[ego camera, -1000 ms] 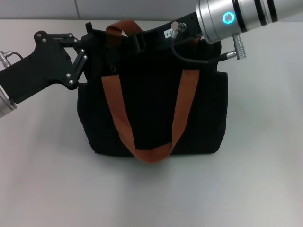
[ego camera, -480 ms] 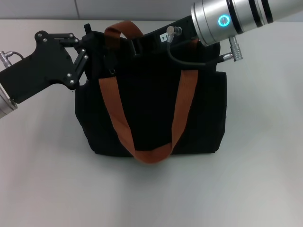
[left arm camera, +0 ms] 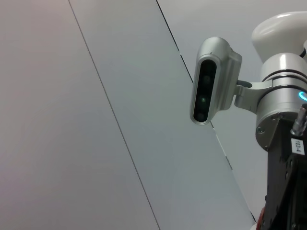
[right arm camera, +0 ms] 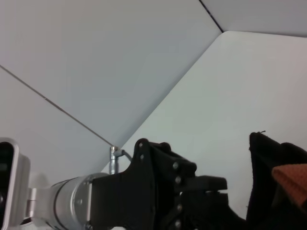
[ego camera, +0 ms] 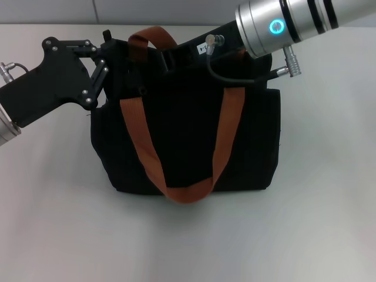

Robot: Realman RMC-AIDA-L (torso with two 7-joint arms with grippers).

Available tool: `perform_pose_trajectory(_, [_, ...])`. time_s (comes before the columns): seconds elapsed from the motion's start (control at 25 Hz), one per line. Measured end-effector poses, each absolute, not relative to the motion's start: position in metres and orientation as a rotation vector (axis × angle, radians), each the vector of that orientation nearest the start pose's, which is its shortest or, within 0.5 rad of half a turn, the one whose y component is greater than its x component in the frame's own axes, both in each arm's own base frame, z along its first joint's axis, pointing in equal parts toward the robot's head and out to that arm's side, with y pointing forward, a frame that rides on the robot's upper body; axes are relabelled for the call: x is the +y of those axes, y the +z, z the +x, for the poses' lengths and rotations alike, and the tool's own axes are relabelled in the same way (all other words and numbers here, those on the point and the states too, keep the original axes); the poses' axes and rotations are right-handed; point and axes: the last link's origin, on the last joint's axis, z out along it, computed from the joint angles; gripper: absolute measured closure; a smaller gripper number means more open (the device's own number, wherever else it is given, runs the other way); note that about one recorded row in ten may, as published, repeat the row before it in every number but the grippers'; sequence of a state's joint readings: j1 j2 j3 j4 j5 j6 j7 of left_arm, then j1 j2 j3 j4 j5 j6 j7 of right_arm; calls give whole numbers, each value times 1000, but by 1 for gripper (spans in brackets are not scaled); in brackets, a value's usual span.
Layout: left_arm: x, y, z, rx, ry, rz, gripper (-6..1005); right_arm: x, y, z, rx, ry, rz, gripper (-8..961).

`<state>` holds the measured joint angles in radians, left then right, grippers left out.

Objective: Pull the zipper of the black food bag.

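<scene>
The black food bag (ego camera: 188,135) stands upright in the middle of the table, its brown-orange strap (ego camera: 141,141) hanging down the front. My left gripper (ego camera: 113,54) is shut on the bag's top left corner; it also shows in the right wrist view (right arm camera: 216,184), beside the bag's edge (right arm camera: 264,158). My right gripper (ego camera: 170,56) reaches in from the upper right and sits on the bag's top edge, black against black fabric. The zipper's silver pull tab is hidden under the right gripper.
The bag stands on a pale grey table (ego camera: 47,205). A wall runs behind the table's far edge. The left wrist view shows the wall, the right arm's wrist (left arm camera: 283,120) with its camera and gripper, and a bit of the bag's strap.
My right gripper has moved left along the bag's top edge. The bag's left side has shifted a little to the left. The left gripper has barely moved.
</scene>
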<state>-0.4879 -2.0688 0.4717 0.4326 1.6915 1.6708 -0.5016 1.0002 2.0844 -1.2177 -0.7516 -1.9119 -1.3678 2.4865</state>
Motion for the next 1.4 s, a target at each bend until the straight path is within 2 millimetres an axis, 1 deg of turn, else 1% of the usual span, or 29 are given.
perform_pose_trajectory(0.32, [319,25,-267,194,-899,-2216,972,396,-58,59,1288,379,-2926,716])
perform_pose_trajectory(0.52, [318,26,-267,191,-899,-2215,972,397,-57,58,1280,380,-2926,732])
perform_pose_trajectory(0.76, [317,25,-268,190,-902,-2216,972,396,-58,56,1234,361,-2947,822])
perform_pose_trajectory(0.96, [317,25,-267,189,-903,-2217,972,395,-61,55,1205,324,-2955,950])
perform_pose_trajectory(1.4, [316,26,-269,181,-902,-2207,973,397,-53,54,1177,276,-2916,954])
